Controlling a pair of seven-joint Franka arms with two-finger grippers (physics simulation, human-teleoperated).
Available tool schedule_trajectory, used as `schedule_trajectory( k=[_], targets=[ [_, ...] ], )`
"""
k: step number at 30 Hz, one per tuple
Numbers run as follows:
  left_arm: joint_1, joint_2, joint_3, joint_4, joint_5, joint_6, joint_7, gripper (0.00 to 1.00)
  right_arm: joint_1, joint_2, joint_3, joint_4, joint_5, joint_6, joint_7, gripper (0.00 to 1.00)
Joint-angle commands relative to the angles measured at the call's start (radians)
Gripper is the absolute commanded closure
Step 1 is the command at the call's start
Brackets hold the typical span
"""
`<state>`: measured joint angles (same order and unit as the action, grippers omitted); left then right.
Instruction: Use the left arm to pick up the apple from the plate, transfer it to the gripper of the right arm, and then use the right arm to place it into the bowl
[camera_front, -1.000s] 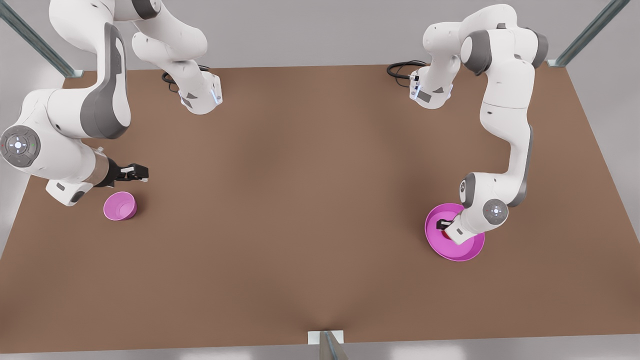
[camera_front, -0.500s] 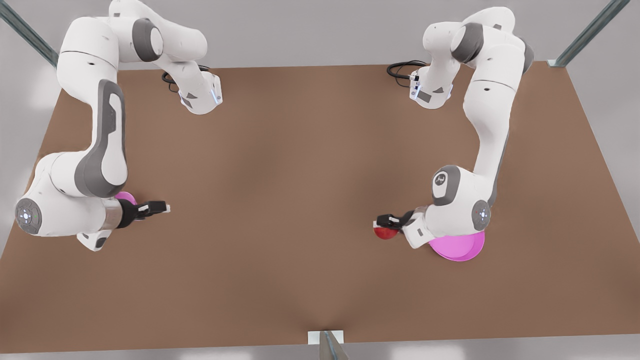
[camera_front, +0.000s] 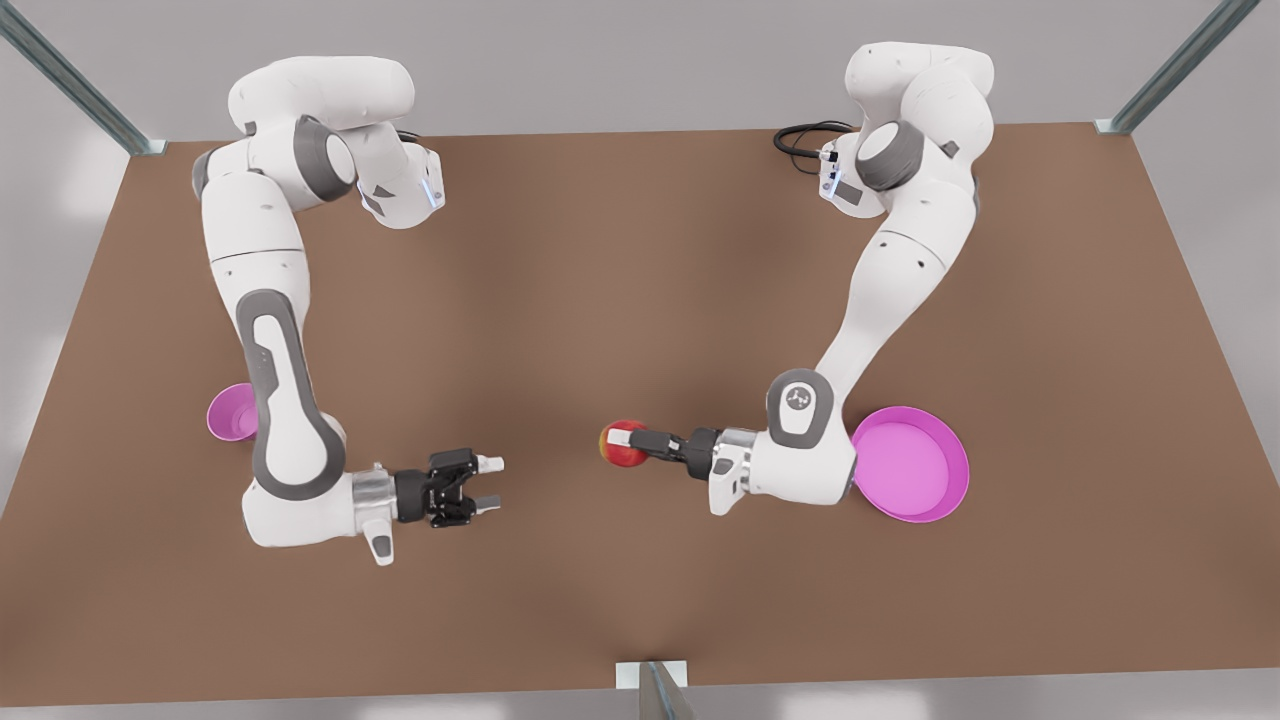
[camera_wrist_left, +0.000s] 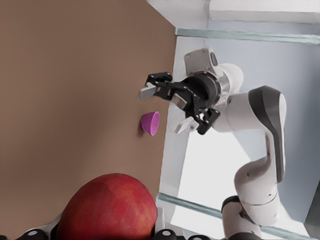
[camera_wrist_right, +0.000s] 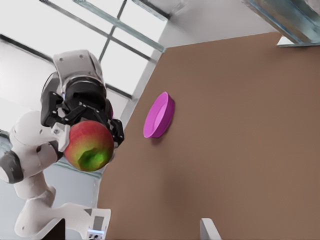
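The red apple (camera_front: 612, 450) hangs above the table's middle, with my left gripper (camera_front: 628, 439) shut on it; this arm reaches in from the front view's right. Up close in the left wrist view, the apple (camera_wrist_left: 107, 207) sits between the fingertips. The pink plate (camera_front: 945, 490) lies bare behind that arm's wrist. My right gripper (camera_front: 492, 482) is open, facing the apple from the front view's left with a gap between them. The small pink bowl (camera_front: 226, 415) stands behind the right arm's forearm, partly hidden. In the right wrist view the apple (camera_wrist_right: 90, 147) and plate (camera_wrist_right: 159, 115) lie ahead.
The brown table (camera_front: 640, 300) stretches wide around both arms. Both arm bases stand at the far edge, with a black cable (camera_front: 800, 138) beside one. A metal post (camera_front: 655, 690) rises at the near edge's middle.
The left gripper lifted the apple off the plate and carried it toward the table's middle. The right arm swung from beside the bowl toward the middle, and its fingers now stand apart.
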<state>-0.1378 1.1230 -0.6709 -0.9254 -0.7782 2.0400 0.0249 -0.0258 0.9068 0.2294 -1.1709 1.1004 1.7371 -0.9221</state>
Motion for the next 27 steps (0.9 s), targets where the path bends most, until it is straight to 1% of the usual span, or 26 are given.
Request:
schedule_trajectory(
  k=[1,4,6,8,11,16,26,27],
  targets=[
    [-0.002,0.0,-0.001,0.0,-0.032,0.025,0.104,0.26,0.0,0.009,0.028,0.0,0.065,0.125,-0.945,0.0],
    [-0.006,0.006,-0.001,0.0,-0.055,0.066,0.104,0.26,-0.008,0.046,0.111,0.005,0.088,0.121,-1.104,0.0],
    [-0.008,0.006,-0.001,0.0,-0.055,0.066,0.104,0.26,-0.008,0.049,0.133,0.005,0.088,0.117,-1.139,0.0],
    [-0.011,0.008,-0.001,0.0,-0.055,0.066,0.104,0.26,-0.008,0.049,0.136,0.002,0.088,0.11,-1.196,0.0],
    [-0.014,0.009,-0.001,0.0,-0.055,0.068,0.102,0.26,-0.011,0.05,0.172,-0.006,0.088,0.085,-1.209,0.0],
    [-0.014,0.011,-0.001,0.0,-0.072,0.069,0.101,0.26,-0.016,0.061,0.202,-0.015,0.09,0.076,-1.255,0.0],
    [-0.026,0.014,-0.001,0.0,-0.073,0.103,0.102,0.26,0.003,0.087,0.228,-0.015,0.101,0.127,-1.267,0.0],
    [-0.028,0.014,-0.001,0.0,-0.073,0.103,0.102,0.26,0.004,0.093,0.243,-0.015,0.101,0.142,-1.267,0.0]
  ],
)
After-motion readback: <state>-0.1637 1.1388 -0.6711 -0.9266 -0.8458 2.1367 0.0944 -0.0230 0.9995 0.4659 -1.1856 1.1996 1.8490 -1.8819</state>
